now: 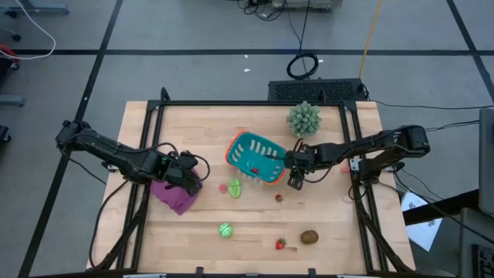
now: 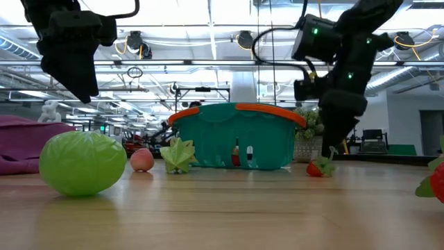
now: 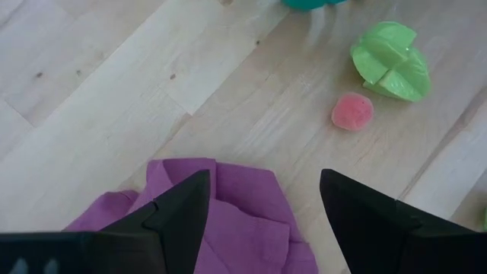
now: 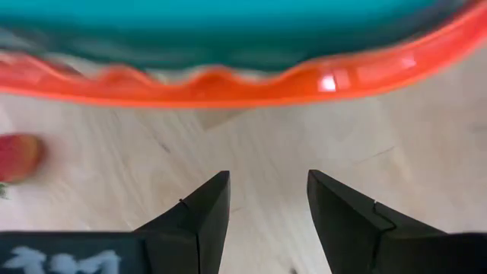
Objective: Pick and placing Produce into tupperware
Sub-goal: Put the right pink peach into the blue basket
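The teal tupperware basket [image 1: 248, 147] with its orange rim stands mid-table, and one red piece [image 1: 255, 170] lies inside it. On the wood lie a pink round piece [image 1: 223, 186], a green leafy piece [image 1: 235, 188], a small strawberry [image 1: 279, 198], a green ball [image 1: 225, 229], another strawberry [image 1: 281, 244] and a brown kiwi [image 1: 309, 236]. My right gripper [image 1: 292, 166] is open and empty just right of the basket, its fingers facing the orange rim [image 4: 228, 80]. My left gripper [image 1: 194, 176] hovers open over the purple cloth [image 3: 221, 205].
A spiky pale-green plant ball [image 1: 304, 118] stands behind the right gripper near the far edge. The purple cloth [image 1: 176, 194] lies crumpled at the left. A black frame [image 1: 231, 103] borders the tabletop. Bare wood shows between the basket and the near edge around the scattered pieces.
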Robot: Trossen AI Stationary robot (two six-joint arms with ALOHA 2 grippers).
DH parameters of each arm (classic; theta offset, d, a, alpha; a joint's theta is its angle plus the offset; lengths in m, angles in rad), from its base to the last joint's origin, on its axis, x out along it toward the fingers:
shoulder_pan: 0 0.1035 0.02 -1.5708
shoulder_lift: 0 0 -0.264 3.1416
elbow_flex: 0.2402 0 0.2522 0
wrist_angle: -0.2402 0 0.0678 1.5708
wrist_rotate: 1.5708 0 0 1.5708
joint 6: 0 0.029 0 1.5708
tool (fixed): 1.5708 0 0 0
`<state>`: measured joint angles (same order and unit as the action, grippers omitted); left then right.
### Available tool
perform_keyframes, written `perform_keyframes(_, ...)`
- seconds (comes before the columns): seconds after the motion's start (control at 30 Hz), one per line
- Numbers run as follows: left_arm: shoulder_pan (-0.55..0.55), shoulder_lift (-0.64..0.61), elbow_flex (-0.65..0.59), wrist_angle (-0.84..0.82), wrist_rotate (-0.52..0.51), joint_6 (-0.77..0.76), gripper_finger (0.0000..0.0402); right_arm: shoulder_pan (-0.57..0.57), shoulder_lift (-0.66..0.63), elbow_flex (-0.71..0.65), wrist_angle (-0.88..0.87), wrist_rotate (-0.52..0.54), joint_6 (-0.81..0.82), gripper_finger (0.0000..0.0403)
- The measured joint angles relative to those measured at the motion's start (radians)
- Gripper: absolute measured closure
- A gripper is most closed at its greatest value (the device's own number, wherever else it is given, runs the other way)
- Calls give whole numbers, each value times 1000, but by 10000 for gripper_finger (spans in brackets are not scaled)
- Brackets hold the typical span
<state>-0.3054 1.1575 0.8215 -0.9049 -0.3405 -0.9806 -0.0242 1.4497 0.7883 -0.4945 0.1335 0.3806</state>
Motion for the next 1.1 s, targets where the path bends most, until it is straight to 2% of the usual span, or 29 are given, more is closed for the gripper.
perform_keyframes(0.17,0,0,0,32,0,5,149,-1,-116,2,-96,55,20,234)
perform_keyframes(0.47,0,0,0,43,0,26,149,0,-256,2,-472,72,185,234)
perform_keyframes(0.57,0,0,0,43,-5,28,149,0,-261,2,-579,71,226,234)
perform_keyframes(0.87,0,0,0,42,-10,38,149,-1,-260,1,-852,-34,304,234)
perform_keyframes(1.1,0,0,0,42,-36,56,149,-7,-241,-2,-860,-66,273,234)
